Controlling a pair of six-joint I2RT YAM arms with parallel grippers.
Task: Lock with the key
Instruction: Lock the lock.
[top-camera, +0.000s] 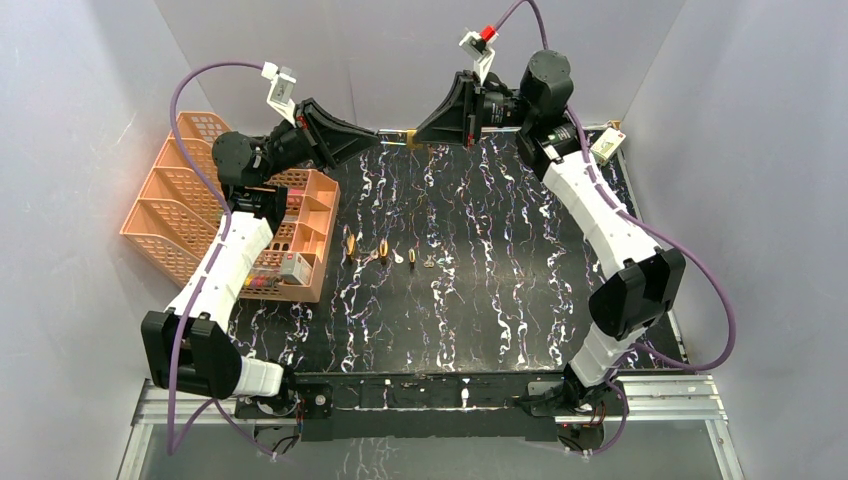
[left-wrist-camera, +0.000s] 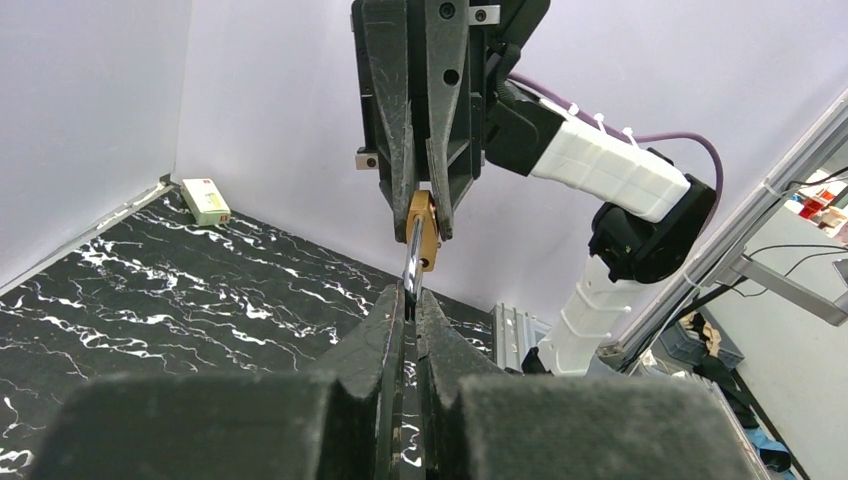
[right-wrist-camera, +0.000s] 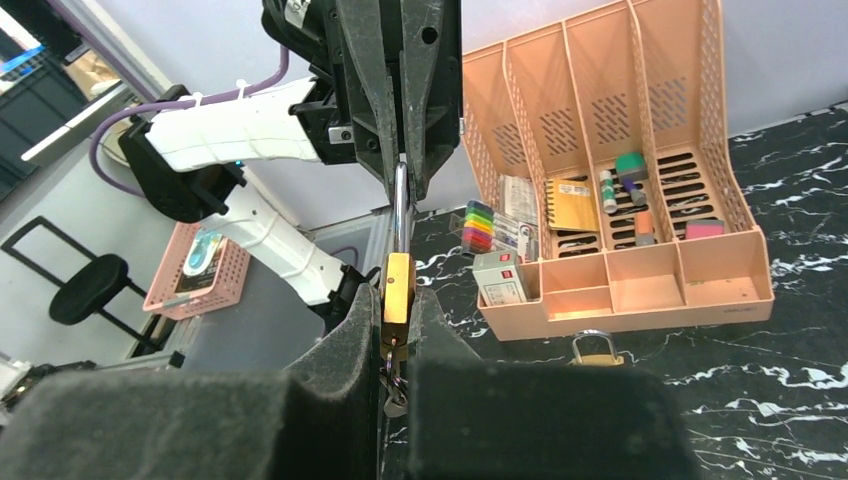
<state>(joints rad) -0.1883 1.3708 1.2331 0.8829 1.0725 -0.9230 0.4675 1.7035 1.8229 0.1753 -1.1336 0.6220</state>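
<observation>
Desk (top-camera: 500, 300) in black with white marble-like veins fills most of my overhead view. Plain pale grey walls (top-camera: 400, 50) close it in on the left, the far side and the right. A bare metal rail (top-camera: 430, 400) runs along the near edge, where both arm bases are bolted.

Both arms reach to the far edge of the desk and meet there, above the surface. The task's padlock (right-wrist-camera: 397, 285), a small brass one, is up in the air between them, not on the desk. My right hand (right-wrist-camera: 397, 305) is clenched on the brass body. My left hand (left-wrist-camera: 410, 300) is clenched on the silver shackle (left-wrist-camera: 411, 262), which sticks out of the body toward it. Something small hangs under the lock in the right wrist view; I cannot tell whether it is the key.

A peach-coloured organiser (top-camera: 200, 200) sits on the left side of the desk, holding pens and small stationery. Near the middle lies a short row of small brass pieces (top-camera: 383, 250), padlocks as far as I can tell. A small box (top-camera: 607, 145) sits at the far right corner. Past the desk's left side, the right wrist view shows a black stool (right-wrist-camera: 90, 285) and a pink basket (right-wrist-camera: 205, 265).
</observation>
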